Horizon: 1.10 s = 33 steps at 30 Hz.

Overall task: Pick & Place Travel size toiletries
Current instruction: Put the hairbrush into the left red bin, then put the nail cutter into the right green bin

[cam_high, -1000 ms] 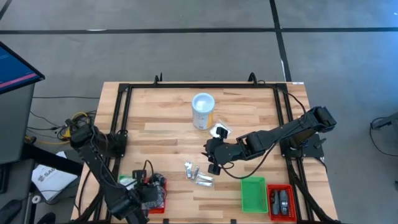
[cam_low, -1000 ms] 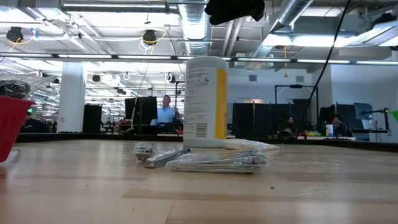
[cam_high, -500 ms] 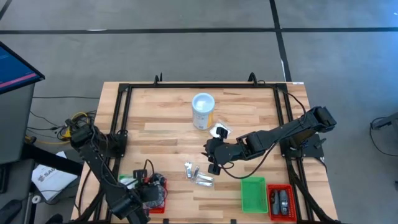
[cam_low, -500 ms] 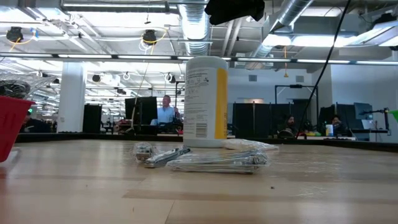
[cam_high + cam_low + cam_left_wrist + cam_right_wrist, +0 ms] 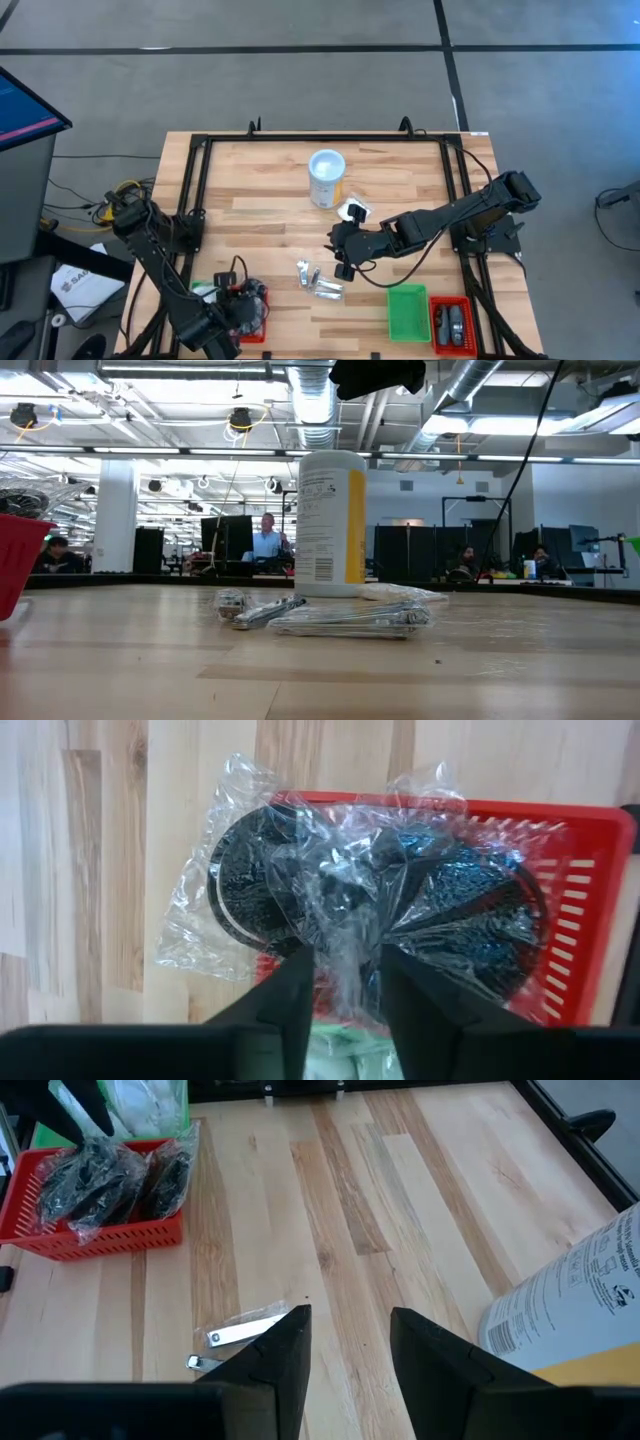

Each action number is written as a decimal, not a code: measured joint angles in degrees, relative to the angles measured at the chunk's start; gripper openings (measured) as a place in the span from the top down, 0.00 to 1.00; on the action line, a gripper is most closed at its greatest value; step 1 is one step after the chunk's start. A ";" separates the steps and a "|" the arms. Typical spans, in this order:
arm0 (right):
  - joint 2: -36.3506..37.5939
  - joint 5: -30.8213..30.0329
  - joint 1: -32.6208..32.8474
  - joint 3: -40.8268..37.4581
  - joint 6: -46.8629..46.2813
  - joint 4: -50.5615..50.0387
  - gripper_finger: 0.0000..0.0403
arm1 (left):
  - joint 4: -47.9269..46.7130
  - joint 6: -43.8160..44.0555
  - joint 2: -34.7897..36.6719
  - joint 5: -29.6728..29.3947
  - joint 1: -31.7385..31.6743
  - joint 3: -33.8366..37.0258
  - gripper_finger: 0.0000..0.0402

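Near the table's front left corner, my left gripper [image 5: 342, 982] points down over a red tray [image 5: 590, 870]. Two black round toiletries in clear wrap [image 5: 400, 900] lie on that tray, and one overhangs its edge. The fingers stand apart, with a twist of the wrap between them. My right gripper [image 5: 346, 1335] hangs open and empty above the middle of the table [image 5: 343, 262]. Silvery wrapped packets [image 5: 320, 281] lie on the wood just in front of it. Another packet [image 5: 352, 211] lies beside the white tub [image 5: 326, 176]. My left gripper comes from above with a finger on either side of the crumpled clear wrap [image 5: 345, 955] of the black round packets. I cannot tell whether the fingers touch it. The packets rest on the red tray.
A green tray [image 5: 407, 312] and a second red tray [image 5: 450, 322] holding dark grey pieces stand at the front right. A black frame [image 5: 195, 180] runs along the table's sides. Bare wood lies between the tub and the left red tray [image 5: 100, 1230].
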<state>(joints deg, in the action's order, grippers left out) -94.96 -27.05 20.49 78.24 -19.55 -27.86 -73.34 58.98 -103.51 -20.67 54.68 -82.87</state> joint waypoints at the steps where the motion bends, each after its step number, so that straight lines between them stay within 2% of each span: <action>1: 0.00 0.00 0.00 0.00 0.00 0.00 0.68 | -0.02 0.00 0.53 0.06 0.00 0.00 0.71; 5: 0.00 0.00 0.00 0.00 -0.02 0.02 0.68 | 0.19 0.33 4.00 -1.86 0.02 0.00 0.65; 10: 0.00 0.00 0.42 0.00 -0.02 0.00 0.68 | 2.65 1.49 8.47 -9.59 0.02 0.00 0.61; 16: 0.00 0.02 1.48 0.00 0.00 0.01 0.68 | 6.67 1.29 9.85 -20.91 -0.66 0.10 0.61; 22: 0.00 0.02 2.55 0.00 -0.02 0.02 0.68 | 10.21 -4.64 7.23 -21.59 -3.99 0.15 0.61; 26: 0.00 0.04 3.19 0.00 -0.02 0.02 0.68 | 15.65 -13.41 4.51 -21.40 -6.75 0.15 0.61; 33: 0.00 0.20 4.80 0.00 -0.02 -0.02 0.68 | 21.75 -26.99 -0.49 -16.48 -12.12 0.15 0.61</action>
<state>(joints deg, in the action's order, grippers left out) -94.96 -26.85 25.29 78.24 -19.57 -27.88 -51.59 31.99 -104.00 -37.15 42.55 -82.72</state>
